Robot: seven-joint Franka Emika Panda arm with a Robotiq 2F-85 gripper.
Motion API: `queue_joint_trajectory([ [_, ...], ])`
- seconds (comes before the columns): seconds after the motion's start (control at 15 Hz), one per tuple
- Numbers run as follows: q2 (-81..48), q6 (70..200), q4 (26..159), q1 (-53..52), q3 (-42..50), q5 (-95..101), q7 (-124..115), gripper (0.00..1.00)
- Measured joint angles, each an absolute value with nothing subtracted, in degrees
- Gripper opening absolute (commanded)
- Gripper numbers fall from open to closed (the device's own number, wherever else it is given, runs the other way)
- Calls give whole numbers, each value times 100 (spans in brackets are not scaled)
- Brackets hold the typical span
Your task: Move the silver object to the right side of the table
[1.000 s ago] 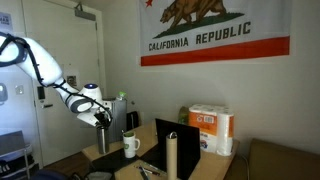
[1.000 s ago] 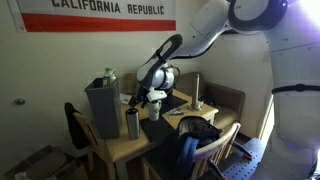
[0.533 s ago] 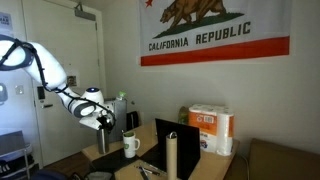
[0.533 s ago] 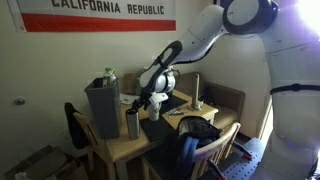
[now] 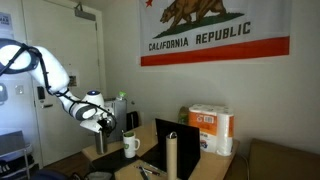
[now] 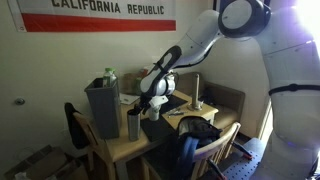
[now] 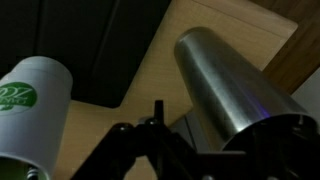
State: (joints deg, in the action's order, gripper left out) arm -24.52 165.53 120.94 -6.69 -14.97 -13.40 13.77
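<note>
Grasp step, by the look of it: nothing lifted yet. The silver object point(image 6: 132, 125) stands upright on the table point(image 6: 120, 148), near the front edge in an exterior view, just beside the grey bin point(image 6: 102, 108). Your gripper point(image 6: 143, 107) is at its rim, with one finger inside the opening and the other outside.

In the wrist view the silver object point(image 7: 235, 85) fills the right half, the white mug point(image 7: 30, 105) sits far left, and the black mat point(image 7: 100, 45) lies across the top. The cylinder is off-centre, but you're lined up on its rim.

Gripper state: dark linkage shows at the bottom of the wrist view, and the jaws are about two-thirds open. It doesn't seem to hold anything, and I can't tell if it touches the cylinder.

Next move, imo: finish closing the fingers on the cylinder's rim, then lift. Smooth metal and a tall, slim shape, so a high grab may tip it. Mind the mug nearby when you carry it over to the right side.
</note>
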Motion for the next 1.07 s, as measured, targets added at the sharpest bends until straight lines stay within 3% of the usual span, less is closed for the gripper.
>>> queue_joint_trajectory([
  [0.27, -2491, 16558, 12082, -669, -1497, -1190, 1198, 5],
  [0.4, -2500, 16558, 12082, -672, -1490, -1124, 1099, 0],
  [0.6, -2504, 16538, 12080, -675, -1465, -1072, 973, 5],
  [1.07, -2406, 16280, 12067, -704, -1319, -901, 640, 5],
])
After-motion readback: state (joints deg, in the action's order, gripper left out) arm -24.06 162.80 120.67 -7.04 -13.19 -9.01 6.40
